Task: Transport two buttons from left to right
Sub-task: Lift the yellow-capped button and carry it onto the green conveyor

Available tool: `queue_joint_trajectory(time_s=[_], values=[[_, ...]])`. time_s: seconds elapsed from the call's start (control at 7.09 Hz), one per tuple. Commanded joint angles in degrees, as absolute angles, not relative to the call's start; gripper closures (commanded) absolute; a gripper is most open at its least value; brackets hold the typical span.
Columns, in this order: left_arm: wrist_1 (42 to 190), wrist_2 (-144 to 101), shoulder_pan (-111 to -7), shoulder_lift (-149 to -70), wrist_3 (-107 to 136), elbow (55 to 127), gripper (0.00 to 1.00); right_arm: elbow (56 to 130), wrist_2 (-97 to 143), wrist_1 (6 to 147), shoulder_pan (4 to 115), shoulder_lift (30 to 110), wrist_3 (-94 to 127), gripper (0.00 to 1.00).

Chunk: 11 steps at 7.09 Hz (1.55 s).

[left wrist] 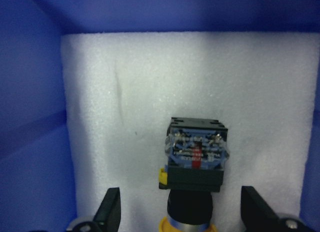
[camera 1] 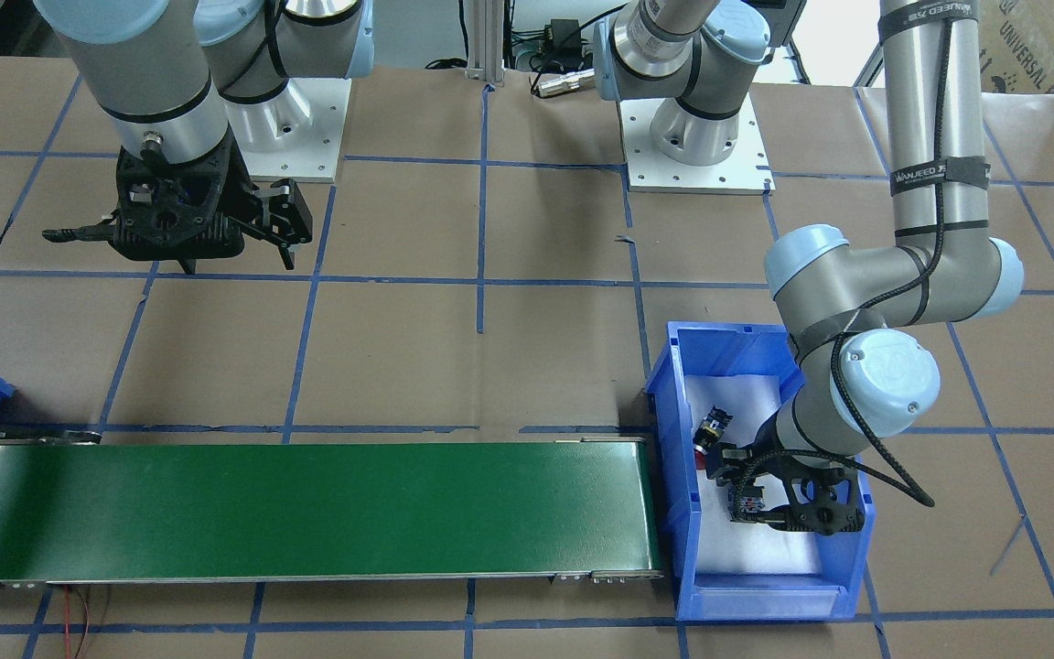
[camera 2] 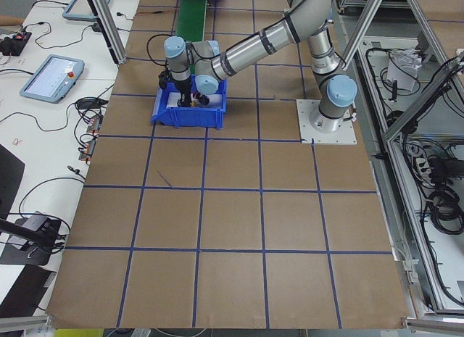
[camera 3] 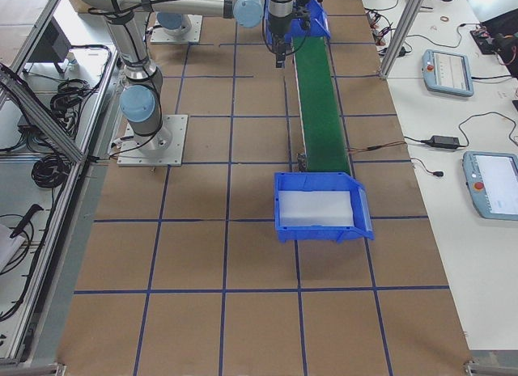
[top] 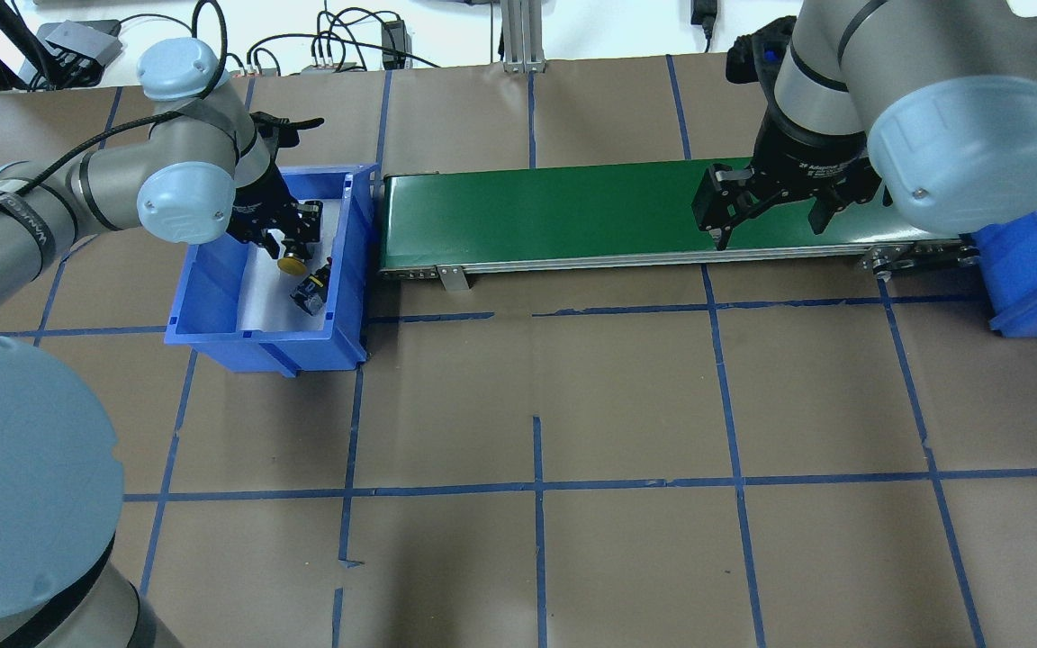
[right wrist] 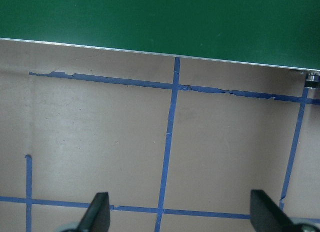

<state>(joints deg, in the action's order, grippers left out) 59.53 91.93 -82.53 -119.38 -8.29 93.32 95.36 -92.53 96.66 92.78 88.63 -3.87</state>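
Yellow button [left wrist: 195,162] — small, rigid and light, we judge; the cap looks slick, so we'd take the boxy block. Left gripper [top: 292,243] straddles it, jaws spread, holding nothing; right gripper [right wrist: 181,214] likewise spread — bare.

Brown paper-covered table [top: 626,387], blue tape grid [top: 446,490] — white side bench [camera 3: 486,255], aluminium posts [camera 3: 404,28], cables [camera 2: 438,199]

The yellow button [left wrist: 195,164] lies on its side on the white foam in the blue bin [top: 257,342]. Its cap points toward my left claw [left wrist: 182,208] and its boxy contact block points away, with my spread fingers touching neither. The red button [camera 1: 712,430] lies tilted just beside it, close to the bin's side wall.
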Motion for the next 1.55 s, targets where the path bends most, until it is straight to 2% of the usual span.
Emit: queue_joint_trajectory(time_s=[0.0, 0.56, 0.85, 1.13, 1.41], values=[[59.94, 91.76, -82.53, -118.83, -7.04, 93.17, 0.87, 95.36, -92.46, 96.68, 92.72, 88.68, -3.78, 0.0], [67.76, 82.29, -82.7, -110.75, -6.59, 89.66, 0.89, 95.36, -92.37, 96.59, 92.72, 88.68, -3.78, 0.0], [70.31, 79.56, -84.27, -110.39, -6.07, 86.06, 0.87, 95.36, -92.46, 96.59, 92.72, 88.68, -3.78, 0.0], [69.26, 79.72, -91.28, -110.48, -0.23, 86.13, 0.88, 95.36, -92.46, 96.68, 92.72, 88.68, -3.78, 0.0], [65.08, 79.54, -94.04, -111.61, 3.87, 88.14, 0.88, 95.27, -92.55, 96.77, 92.72, 88.68, -3.87, 0.0]])
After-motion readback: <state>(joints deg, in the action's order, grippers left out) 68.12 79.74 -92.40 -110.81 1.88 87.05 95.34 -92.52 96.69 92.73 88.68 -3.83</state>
